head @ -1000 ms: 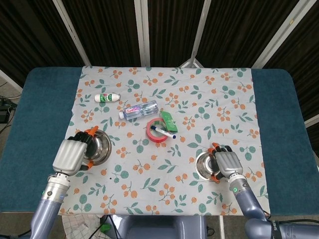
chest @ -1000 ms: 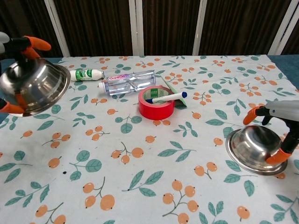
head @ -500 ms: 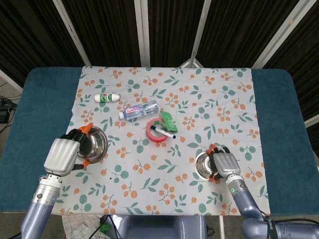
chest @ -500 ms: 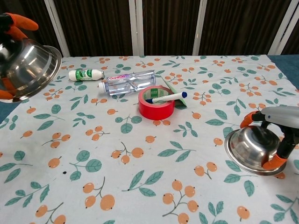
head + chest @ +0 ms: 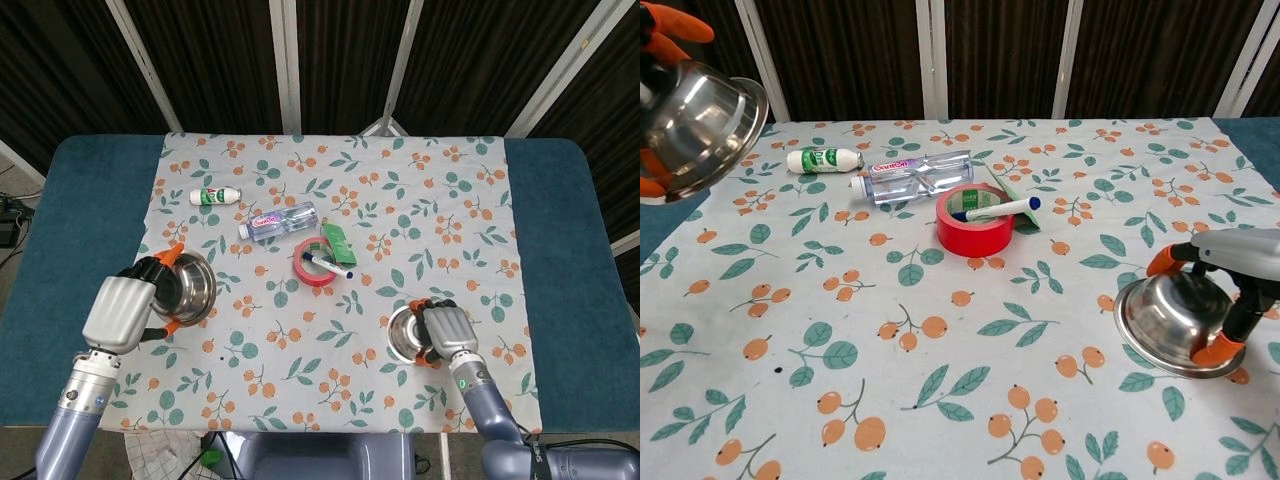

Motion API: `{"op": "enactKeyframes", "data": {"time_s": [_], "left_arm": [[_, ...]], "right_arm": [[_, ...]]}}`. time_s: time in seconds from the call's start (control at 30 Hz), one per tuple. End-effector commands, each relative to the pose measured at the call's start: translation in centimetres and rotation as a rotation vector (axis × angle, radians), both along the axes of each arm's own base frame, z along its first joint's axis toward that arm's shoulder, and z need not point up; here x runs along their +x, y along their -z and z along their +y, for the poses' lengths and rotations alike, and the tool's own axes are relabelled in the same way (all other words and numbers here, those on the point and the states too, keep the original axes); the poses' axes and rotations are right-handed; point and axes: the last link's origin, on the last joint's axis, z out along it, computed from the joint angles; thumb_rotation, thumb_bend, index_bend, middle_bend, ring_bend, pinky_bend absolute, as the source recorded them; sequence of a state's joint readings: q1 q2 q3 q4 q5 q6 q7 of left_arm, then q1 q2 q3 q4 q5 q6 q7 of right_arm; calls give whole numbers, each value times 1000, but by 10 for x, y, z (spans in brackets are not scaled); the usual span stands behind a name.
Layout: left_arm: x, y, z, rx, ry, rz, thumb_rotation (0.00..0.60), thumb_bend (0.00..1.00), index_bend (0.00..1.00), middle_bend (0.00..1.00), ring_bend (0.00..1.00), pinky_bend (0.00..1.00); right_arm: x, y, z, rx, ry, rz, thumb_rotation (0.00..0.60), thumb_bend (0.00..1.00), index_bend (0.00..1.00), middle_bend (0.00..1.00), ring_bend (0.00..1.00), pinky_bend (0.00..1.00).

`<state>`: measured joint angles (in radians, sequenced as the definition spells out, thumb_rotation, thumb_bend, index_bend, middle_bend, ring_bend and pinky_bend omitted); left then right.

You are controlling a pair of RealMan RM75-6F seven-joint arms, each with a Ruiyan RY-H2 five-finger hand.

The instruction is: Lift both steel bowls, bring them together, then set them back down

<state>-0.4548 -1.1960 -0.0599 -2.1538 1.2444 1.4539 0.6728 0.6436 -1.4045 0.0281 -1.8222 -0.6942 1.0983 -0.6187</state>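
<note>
My left hand [image 5: 122,312] grips one steel bowl [image 5: 186,290] by its rim and holds it well above the cloth, tilted; in the chest view that bowl [image 5: 695,125] hangs at the upper left with orange fingertips [image 5: 675,20] over its edge. My right hand [image 5: 448,331] grips the other steel bowl [image 5: 406,332] at the front right. In the chest view this bowl [image 5: 1165,318] rests on the cloth, with the right hand [image 5: 1238,270] over its rim.
On the flowered tablecloth [image 5: 420,210] lie a small white bottle [image 5: 216,196], a clear water bottle [image 5: 283,220], a red tape roll [image 5: 319,262] with a marker [image 5: 1002,208] across it, and a green packet [image 5: 338,241]. Blue table edges [image 5: 570,250] flank the cloth.
The left hand has carried its bowl higher. The right hand has shifted slightly left and slid its bowl along the cloth.
</note>
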Motion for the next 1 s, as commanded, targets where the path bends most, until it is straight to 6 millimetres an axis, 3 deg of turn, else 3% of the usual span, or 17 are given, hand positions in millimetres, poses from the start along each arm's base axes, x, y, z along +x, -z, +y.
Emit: {"op": "enactKeyframes", "data": {"time_s": [0.03,0.3,0.6,0.83,1.0], "left_arm": [[0,-2,1,11,15,-19,600,0,98,202,263,483],[6,-7,0,39,76,-132,600,0,104,205,264,485],[4,-9,-1,37,133,-218,600,0,108,205,264,484],[4,-6,1,-13,196,-353,600,0,115,206,264,483],[-3,-8,3,-51,236,-477,600,0,123,207,264,481]], "right_arm": [[0,1,0,-2,-1,-7,600,66,409,299,477,193],[5,-7,-3,-51,-18,-58,600,67,435,317,499,204],[15,-36,-8,-152,-29,-184,600,66,465,324,510,204],[23,-64,-16,-243,-30,-394,600,68,482,324,510,204],[25,-79,-20,-280,-34,-639,600,67,513,330,510,204]]}}
